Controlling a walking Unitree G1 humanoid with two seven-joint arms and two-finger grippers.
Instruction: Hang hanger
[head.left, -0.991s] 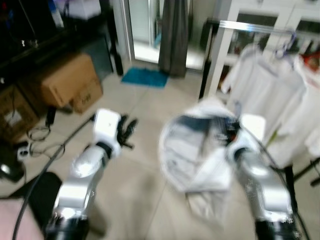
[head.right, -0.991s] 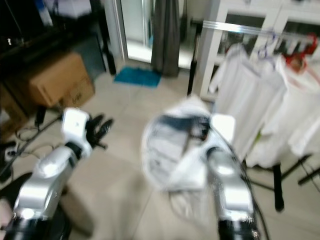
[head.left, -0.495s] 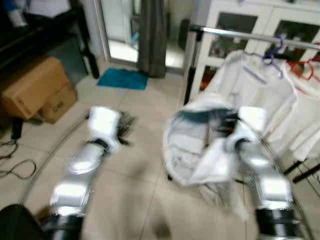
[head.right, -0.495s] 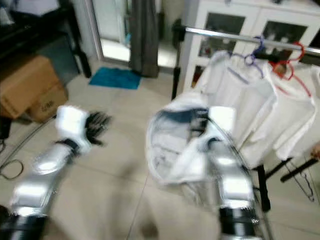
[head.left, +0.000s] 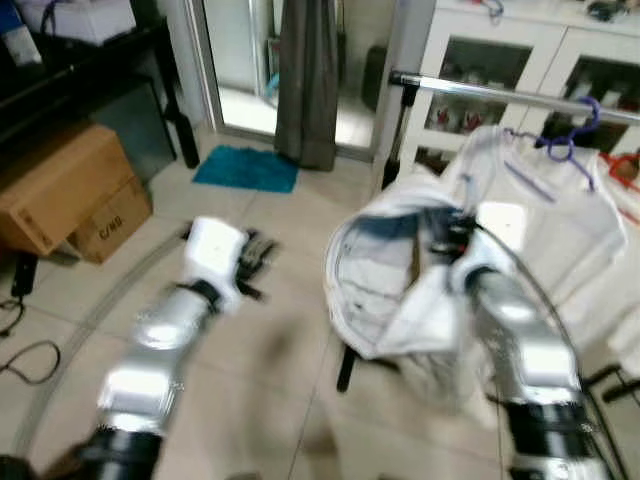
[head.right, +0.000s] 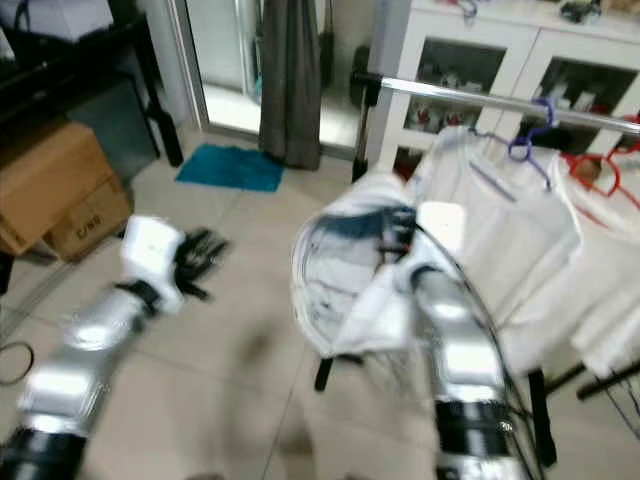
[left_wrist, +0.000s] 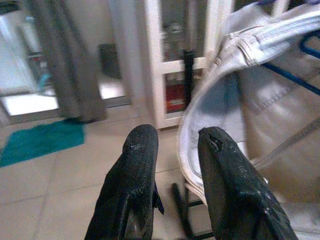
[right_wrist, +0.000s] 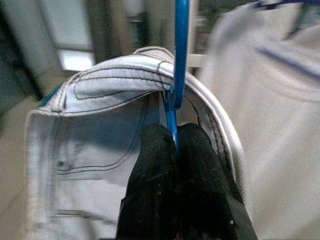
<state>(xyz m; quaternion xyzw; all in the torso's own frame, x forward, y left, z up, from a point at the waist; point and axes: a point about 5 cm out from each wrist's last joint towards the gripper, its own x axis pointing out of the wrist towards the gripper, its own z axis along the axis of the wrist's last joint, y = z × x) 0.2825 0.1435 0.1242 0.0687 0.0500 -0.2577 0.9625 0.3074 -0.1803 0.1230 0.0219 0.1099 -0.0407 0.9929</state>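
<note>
My right gripper is shut on the neck of a blue hanger that carries a pale denim garment. It holds the garment up at chest height, just below and in front of the silver clothes rail. A white shirt hangs on the rail from a purple hanger, right behind the held garment. My left gripper is raised over the floor to the left, open, with nothing between its fingers.
Cardboard boxes stand at the left by dark shelving. A teal mat lies before a doorway with a grey curtain. A white glass-door cabinet stands behind the rail. The rail's black foot rests on the tiles.
The whole picture has shifted, so the camera moved; the rail and cabinet now look nearer and sharper. My right gripper still holds the hanger with the garment. The left arm stays raised.
</note>
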